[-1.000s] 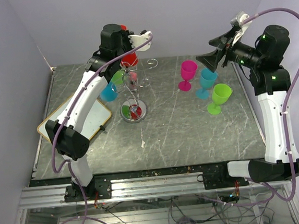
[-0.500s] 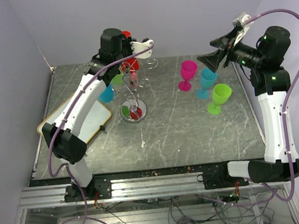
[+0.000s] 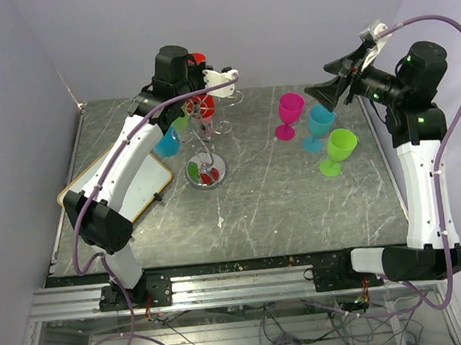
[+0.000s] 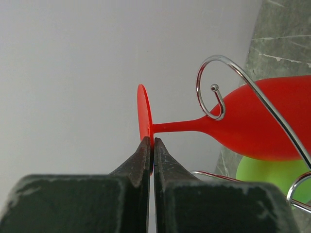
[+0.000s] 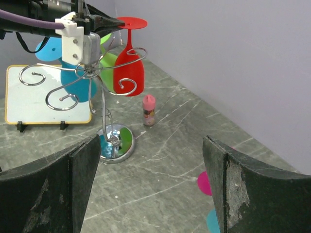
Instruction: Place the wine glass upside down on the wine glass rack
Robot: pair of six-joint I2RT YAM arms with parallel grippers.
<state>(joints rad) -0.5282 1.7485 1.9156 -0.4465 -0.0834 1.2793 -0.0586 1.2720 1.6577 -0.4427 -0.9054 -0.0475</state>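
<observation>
A red wine glass (image 4: 262, 121) hangs upside down, its stem through a scroll arm of the silver wine glass rack (image 4: 218, 57). Its flat foot (image 5: 132, 22) is on top. My left gripper (image 4: 150, 141) is shut on the rim of that foot, high over the rack (image 3: 207, 172) at the back left of the table. From the right wrist view the red glass (image 5: 129, 73) hangs beside the rack's post. My right gripper (image 5: 151, 141) is open and holds nothing, raised at the far right (image 3: 328, 91).
A blue glass (image 3: 166, 142) and a green glass (image 3: 181, 122) also hang on the rack. Pink (image 3: 290, 112), blue (image 3: 320, 124) and green (image 3: 340, 148) glasses stand upright under my right gripper. A white board (image 3: 127, 185) leans at the left. A small pink bottle (image 5: 148, 110) stands behind the rack.
The left wrist has dropped slightly with the red glass, whose bowl now sits lower among the rack's arms. The right arm has not moved.
</observation>
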